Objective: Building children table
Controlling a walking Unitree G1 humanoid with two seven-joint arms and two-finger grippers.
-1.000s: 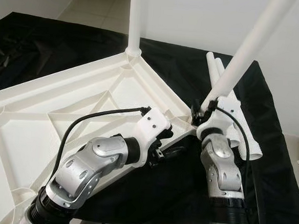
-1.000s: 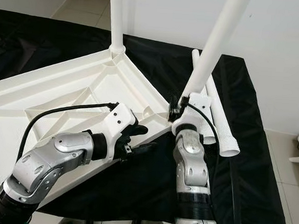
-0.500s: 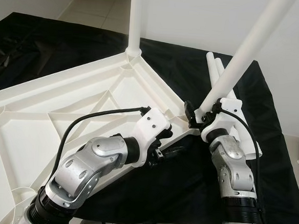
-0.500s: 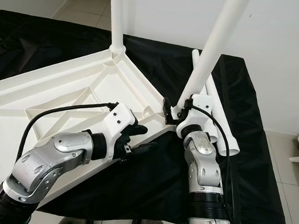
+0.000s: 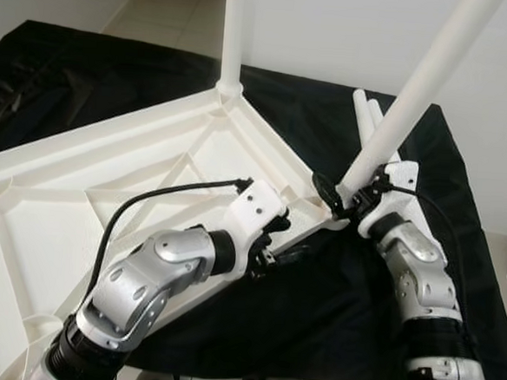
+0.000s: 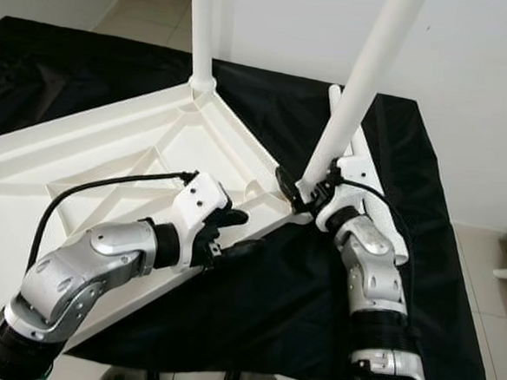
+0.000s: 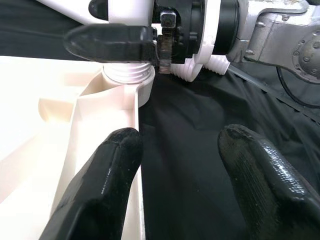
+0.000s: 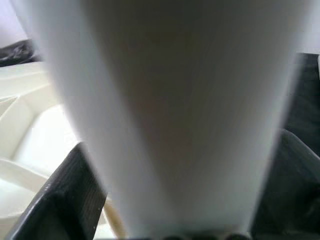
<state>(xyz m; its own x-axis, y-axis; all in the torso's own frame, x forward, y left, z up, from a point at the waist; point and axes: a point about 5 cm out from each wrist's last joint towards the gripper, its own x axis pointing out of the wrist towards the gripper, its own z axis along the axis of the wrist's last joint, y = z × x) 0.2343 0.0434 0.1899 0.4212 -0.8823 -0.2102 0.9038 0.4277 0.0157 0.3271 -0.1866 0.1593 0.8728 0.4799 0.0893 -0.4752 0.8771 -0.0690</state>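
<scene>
The white plastic tabletop (image 5: 107, 171) lies upside down on a black cloth. One white leg (image 5: 233, 32) stands upright in its far corner. A second leg (image 5: 417, 88) leans to the right in the near right corner socket (image 7: 127, 80). My right gripper (image 5: 338, 196) is shut on this leg's base, with the leg between its fingers (image 8: 65, 200). My left gripper (image 7: 180, 165) is open at the tabletop's rim just left of that corner. One finger is against the white rim and the other is over the cloth.
Two spare white legs (image 5: 363, 111) lie on the black cloth (image 5: 315, 307) behind my right arm. A white wall rises at the back. Tiled floor (image 6: 484, 258) shows past the cloth's right edge.
My right forearm has swung out to the right while its gripper stays on the tilted leg's base. The left arm has barely moved.
</scene>
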